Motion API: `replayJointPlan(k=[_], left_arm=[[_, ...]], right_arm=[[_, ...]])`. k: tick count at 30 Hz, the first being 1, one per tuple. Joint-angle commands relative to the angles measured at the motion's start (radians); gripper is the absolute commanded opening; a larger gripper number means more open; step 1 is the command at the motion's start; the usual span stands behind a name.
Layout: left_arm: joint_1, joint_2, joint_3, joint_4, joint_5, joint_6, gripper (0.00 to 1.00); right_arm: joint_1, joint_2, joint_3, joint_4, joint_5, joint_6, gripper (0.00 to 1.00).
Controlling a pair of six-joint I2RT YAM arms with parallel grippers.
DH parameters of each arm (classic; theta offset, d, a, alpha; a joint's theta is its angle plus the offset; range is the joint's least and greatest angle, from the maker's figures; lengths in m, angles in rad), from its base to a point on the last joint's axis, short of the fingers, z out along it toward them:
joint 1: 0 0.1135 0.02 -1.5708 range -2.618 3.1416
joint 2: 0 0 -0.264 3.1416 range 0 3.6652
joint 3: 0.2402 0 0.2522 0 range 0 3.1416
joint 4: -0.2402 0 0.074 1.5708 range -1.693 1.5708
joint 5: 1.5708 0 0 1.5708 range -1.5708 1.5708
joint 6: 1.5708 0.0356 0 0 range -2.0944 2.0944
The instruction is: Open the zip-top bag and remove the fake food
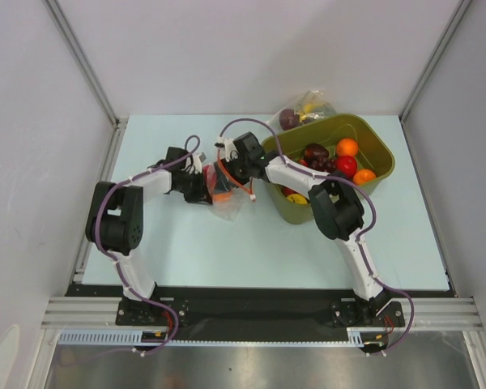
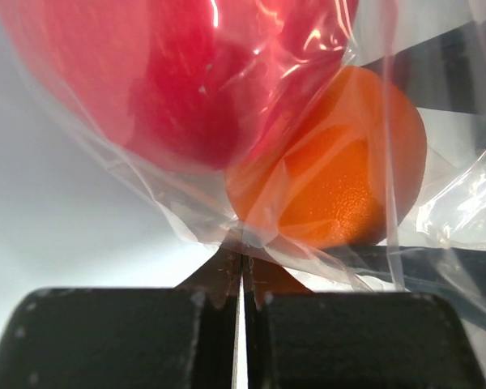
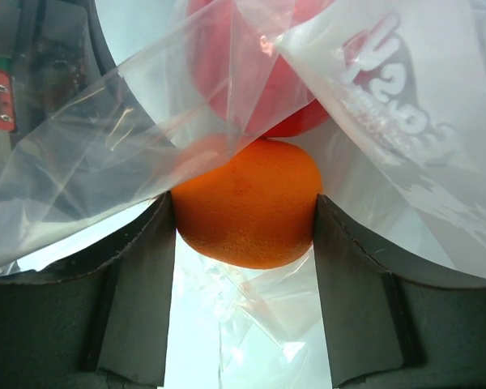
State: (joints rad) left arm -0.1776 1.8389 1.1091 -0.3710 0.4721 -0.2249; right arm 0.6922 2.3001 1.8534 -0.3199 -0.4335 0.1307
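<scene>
Pale table (image 1: pixel 227 251); zip-top bag (image 1: pixel 225 203) just left of green bin (image 1: pixel 332 121). Left gripper (image 2: pixel 241 267) pinched bag film; right gripper (image 3: pixel 245 219) clasped orange fruit (image 3: pixel 247 194). Judged best: draw straight out, film anchored.

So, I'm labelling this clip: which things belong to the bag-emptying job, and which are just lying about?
Job: zip-top bag, orange fruit, red fruit.
Lying about: green bin, loose fruit in it, second clear bag behind it.
</scene>
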Motion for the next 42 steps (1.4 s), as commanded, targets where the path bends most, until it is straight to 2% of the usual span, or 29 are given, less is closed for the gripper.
replayJointPlan(k=[1, 6, 13, 20, 26, 30, 35, 42], left_arm=[[-0.026, -0.04, 0.008, 0.057, -0.007, 0.019, 0.0], [-0.023, -0.046, -0.005, 0.064, -0.097, 0.001, 0.0], [-0.017, -0.035, -0.017, 0.103, -0.121, -0.019, 0.0], [-0.017, -0.029, 0.009, 0.089, -0.113, 0.005, 0.0], [-0.017, -0.044, 0.017, 0.064, -0.119, 0.033, 0.0], [-0.017, -0.061, 0.017, 0.06, -0.102, 0.044, 0.0], [-0.017, -0.081, 0.012, 0.057, -0.087, 0.053, 0.0], [-0.017, -0.105, -0.008, 0.063, -0.069, 0.05, 0.0]], right_arm=[[0.003, -0.096, -0.016, -0.031, -0.002, 0.027, 0.29], [-0.005, -0.203, -0.084, -0.048, 0.039, 0.046, 0.28], [-0.005, -0.387, -0.233, -0.007, 0.07, 0.099, 0.28], [-0.002, -0.508, -0.278, -0.002, 0.048, 0.156, 0.28], [-0.031, -0.638, -0.281, -0.028, 0.145, 0.158, 0.29], [-0.114, -0.721, -0.284, -0.038, 0.214, 0.15, 0.3], [-0.294, -0.795, -0.321, -0.074, 0.282, 0.11, 0.31], [-0.494, -0.831, -0.362, -0.18, 0.527, 0.084, 0.31]])
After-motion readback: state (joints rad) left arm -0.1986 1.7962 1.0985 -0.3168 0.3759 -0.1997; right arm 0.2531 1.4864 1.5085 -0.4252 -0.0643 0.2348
